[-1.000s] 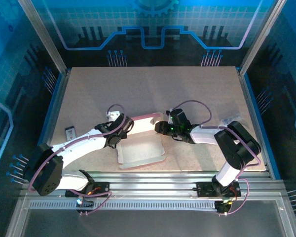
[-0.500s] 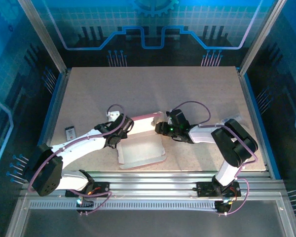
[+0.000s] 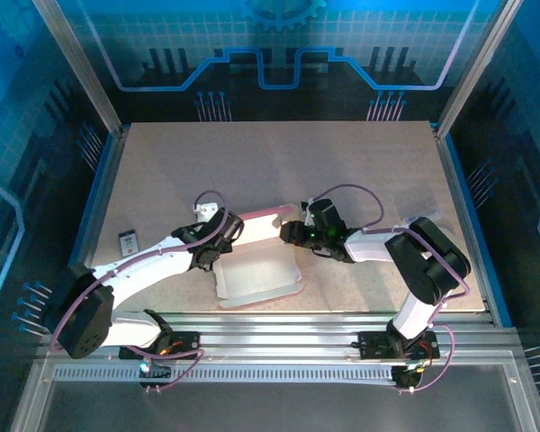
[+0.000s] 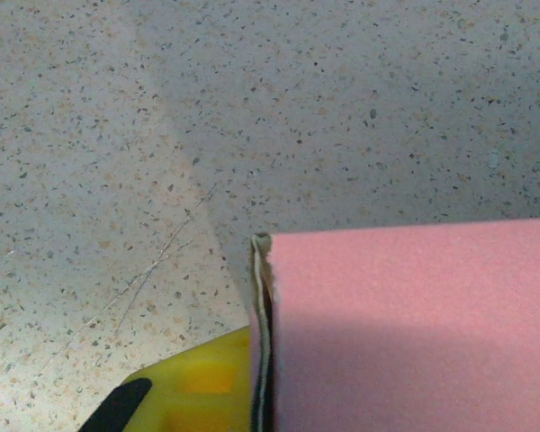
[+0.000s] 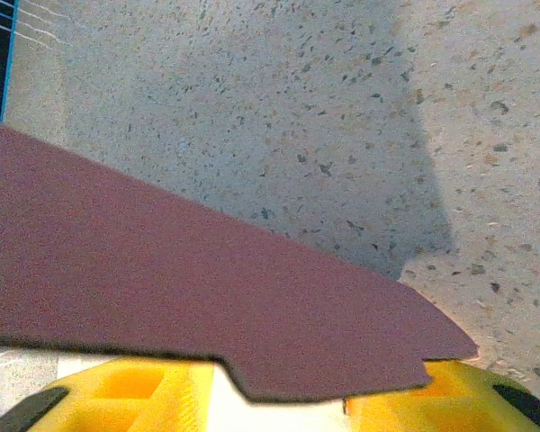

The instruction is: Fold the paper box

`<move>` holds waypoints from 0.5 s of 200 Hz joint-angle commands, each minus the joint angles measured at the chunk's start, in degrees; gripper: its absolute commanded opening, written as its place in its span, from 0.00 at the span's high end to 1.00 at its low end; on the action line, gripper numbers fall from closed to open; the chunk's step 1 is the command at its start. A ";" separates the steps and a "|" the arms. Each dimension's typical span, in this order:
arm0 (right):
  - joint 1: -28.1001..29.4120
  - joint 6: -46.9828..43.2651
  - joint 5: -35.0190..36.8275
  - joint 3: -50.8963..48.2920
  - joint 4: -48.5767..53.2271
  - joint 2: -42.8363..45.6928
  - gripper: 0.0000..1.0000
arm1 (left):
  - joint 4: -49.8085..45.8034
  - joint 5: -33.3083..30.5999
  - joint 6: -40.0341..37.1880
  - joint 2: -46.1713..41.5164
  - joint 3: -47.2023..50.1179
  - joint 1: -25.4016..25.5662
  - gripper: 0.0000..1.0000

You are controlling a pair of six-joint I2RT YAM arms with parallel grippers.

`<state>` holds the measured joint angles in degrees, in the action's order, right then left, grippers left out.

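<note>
You are pinching the left end of the paper box's (image 3: 256, 274) raised pink wall with the left gripper (image 3: 234, 227), probably so it stands upright, near the table's (image 3: 252, 162) front edge. The right gripper (image 3: 288, 232) is meeting the wall's other end; I cannot tell if it is gripping.

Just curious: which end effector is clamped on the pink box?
The left end effector, shut on the paper box; the right end effector is part shut and may be holding it too.

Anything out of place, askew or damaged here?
Nothing damaged or spilled. The paper box sits slightly skewed to the near edge of the table, half folded; a small dark object lies apart at the left.
</note>
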<state>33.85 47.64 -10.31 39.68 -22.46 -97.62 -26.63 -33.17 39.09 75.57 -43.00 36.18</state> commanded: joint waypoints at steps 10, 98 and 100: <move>1.67 0.93 -1.40 0.02 -2.96 -0.11 0.57 | -0.66 1.69 0.57 -0.93 0.43 0.79 0.89; 4.86 1.42 1.29 3.17 -0.33 -4.27 0.57 | -0.03 2.07 0.51 -0.69 0.52 1.07 0.89; 4.94 1.34 1.39 3.31 -0.07 -4.29 0.57 | 0.06 2.06 0.49 -0.69 0.54 1.01 0.89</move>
<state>37.47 48.86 -10.46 41.30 -24.88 -100.16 -26.70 -33.19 39.09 75.57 -43.03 36.51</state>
